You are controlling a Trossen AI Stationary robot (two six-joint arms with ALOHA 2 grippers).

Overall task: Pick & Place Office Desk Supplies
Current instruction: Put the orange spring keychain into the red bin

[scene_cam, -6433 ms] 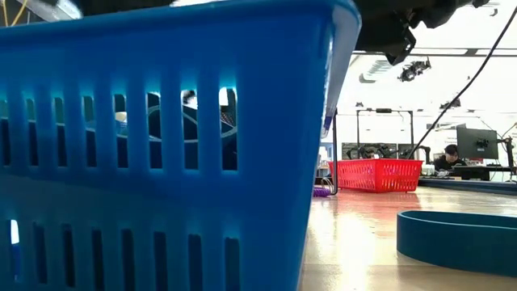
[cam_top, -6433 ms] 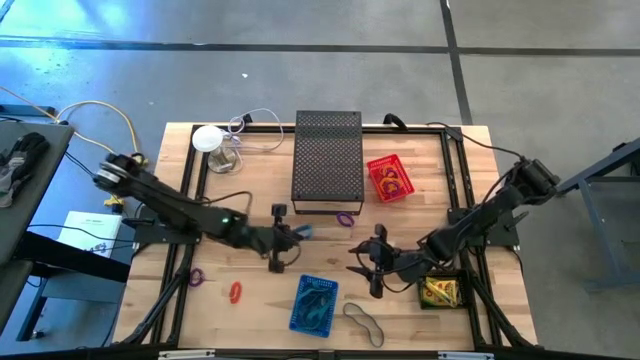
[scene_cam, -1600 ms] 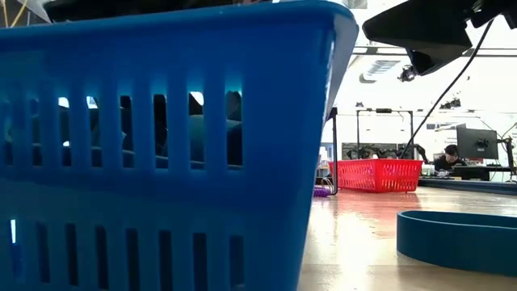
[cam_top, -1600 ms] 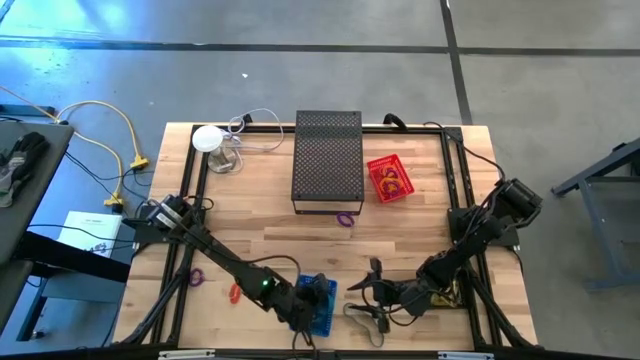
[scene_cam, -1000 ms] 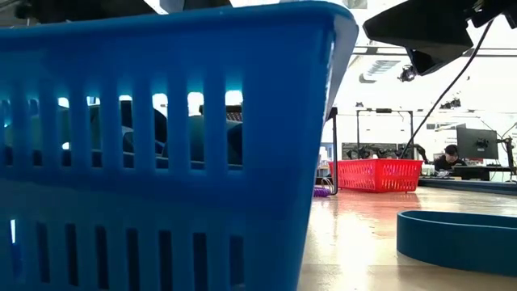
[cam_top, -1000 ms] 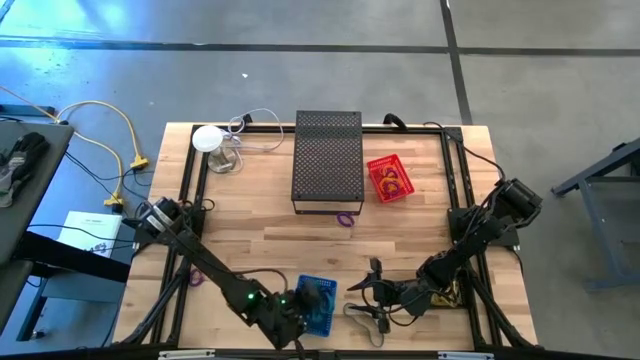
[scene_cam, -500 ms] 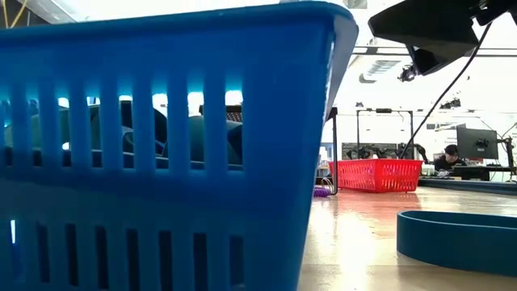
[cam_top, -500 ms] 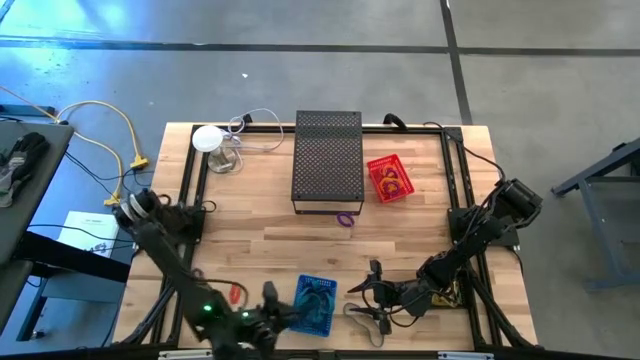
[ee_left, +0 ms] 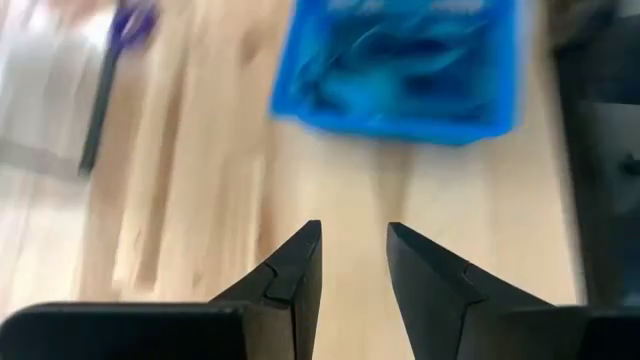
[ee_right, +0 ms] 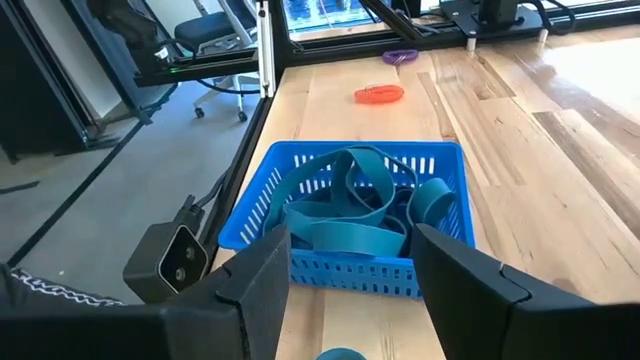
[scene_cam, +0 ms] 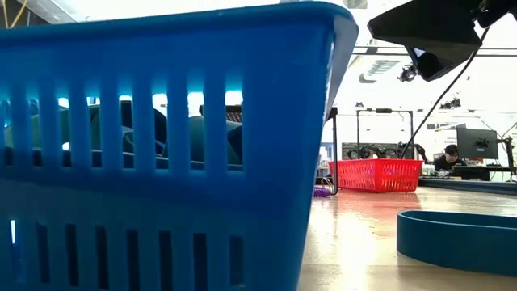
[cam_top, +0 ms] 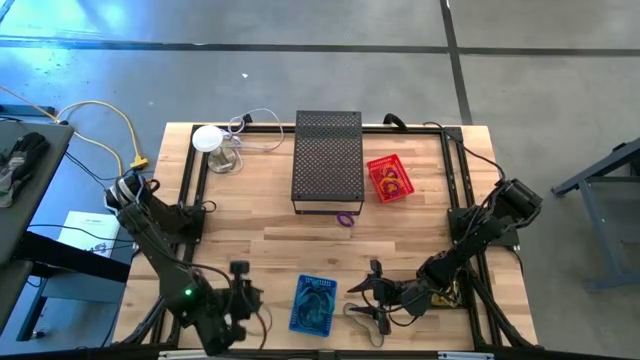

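A blue basket near the table's front edge holds several teal rubber bands. My left gripper hangs open to the basket's left, above the wood, with nothing between its fingers. My right gripper stands open on the basket's right side, pointing at it, also with nothing between its fingers. A loose band loop lies flat on the table just under the right gripper. An orange band and a purple band lie on the wood beyond the basket's left side.
A tall black mesh box stands at the far middle, with a purple band at its foot. A red basket with orange bands sits to its right. A yellow basket lies under the right arm. A white round object sits far left.
My left gripper has moved toward the table's front edge, rolling about its own axis as it went. Its fingers have opened partway from shut. The right gripper has shifted and come lower, and the basket has kept still.
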